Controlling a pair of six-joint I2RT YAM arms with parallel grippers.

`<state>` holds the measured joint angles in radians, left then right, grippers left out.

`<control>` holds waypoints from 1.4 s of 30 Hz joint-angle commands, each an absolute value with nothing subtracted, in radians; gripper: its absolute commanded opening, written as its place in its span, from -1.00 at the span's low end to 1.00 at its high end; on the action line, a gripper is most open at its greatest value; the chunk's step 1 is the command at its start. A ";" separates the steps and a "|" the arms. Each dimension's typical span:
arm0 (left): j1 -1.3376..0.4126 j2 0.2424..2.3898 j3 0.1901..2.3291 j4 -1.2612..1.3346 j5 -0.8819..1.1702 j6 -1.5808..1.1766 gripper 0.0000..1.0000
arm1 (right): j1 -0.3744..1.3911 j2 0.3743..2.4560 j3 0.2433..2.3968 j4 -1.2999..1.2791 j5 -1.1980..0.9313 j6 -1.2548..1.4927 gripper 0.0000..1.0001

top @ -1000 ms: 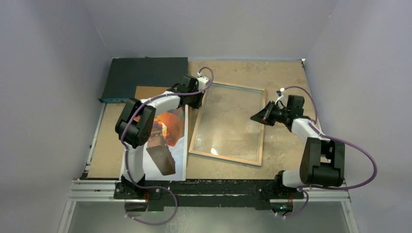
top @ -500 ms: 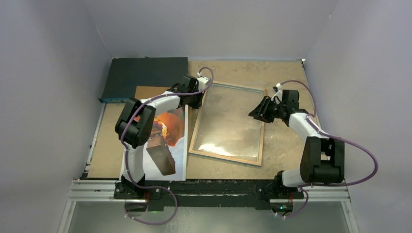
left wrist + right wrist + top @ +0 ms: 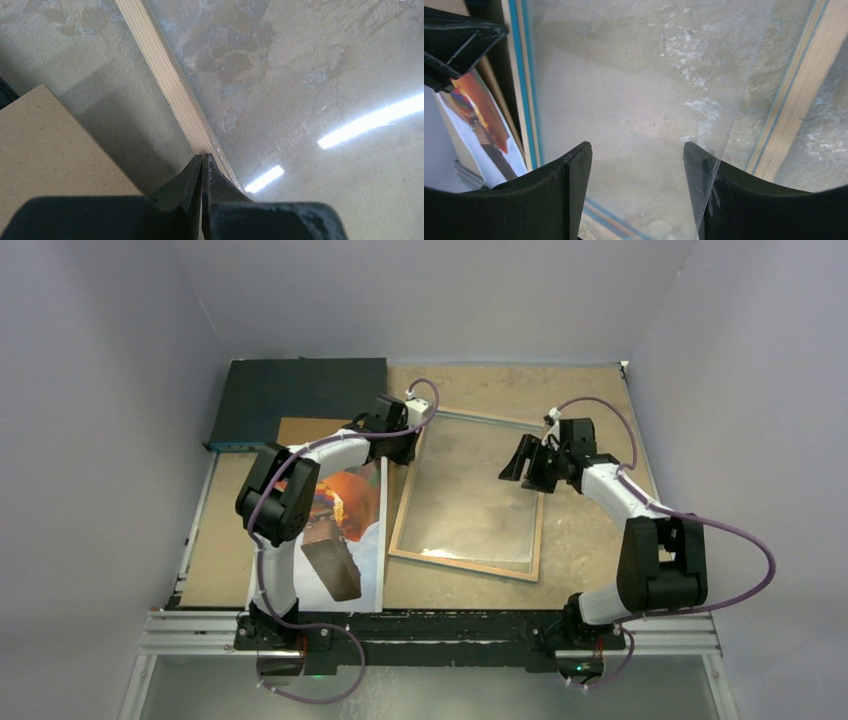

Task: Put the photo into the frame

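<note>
Now: your left gripper (image 3: 202, 159) sat shut, gripping nothing, tips at frame (image 3: 465, 565) left rim. Right gripper (image 3: 636, 152) gaped empty over clear pane (image 3: 649, 90). Photo (image 3: 352, 502) lay 9 o'clock of frame, long axis 12-to-6, nearer left gripper.

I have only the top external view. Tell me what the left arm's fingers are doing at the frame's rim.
Observer: The left fingers are shut. Their tips are at the light wood rim of the thin rectangular picture frame, and nothing shows between them.
Operator: Now report the right side.
Observer: The right fingers stand open above the clear glazing pane and hold nothing.
Operator: Check how that pane sits.
Observer: Its free edge runs slantwise, apart from the frame's wooden rim, and passes close by one right finger. I cannot tell whether it touches.
</note>
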<state>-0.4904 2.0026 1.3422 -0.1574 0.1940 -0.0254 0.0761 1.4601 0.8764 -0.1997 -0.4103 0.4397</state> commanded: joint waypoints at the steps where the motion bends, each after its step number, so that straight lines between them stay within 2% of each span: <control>1: -0.499 1.985 1.309 -0.215 0.242 -0.045 -1.00 | 0.098 1.450 0.933 -0.261 -0.304 0.397 0.44; 3: -0.499 1.984 1.309 -0.214 0.242 -0.044 -1.00 | 0.110 1.451 0.943 -0.279 -0.264 0.387 0.52; 16: -0.499 1.984 1.296 -0.204 0.245 -0.048 -1.00 | 0.131 1.480 0.934 -0.282 -0.175 0.378 0.68; 42: -0.494 1.984 1.291 -0.201 0.246 -0.051 -1.00 | 0.130 1.540 0.967 -0.277 -0.093 0.361 0.82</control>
<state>-0.4904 1.9949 1.3262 -0.1406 0.1974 -0.0261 0.1257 1.5455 0.9211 -0.2794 -0.1257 0.3794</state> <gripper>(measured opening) 0.003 0.908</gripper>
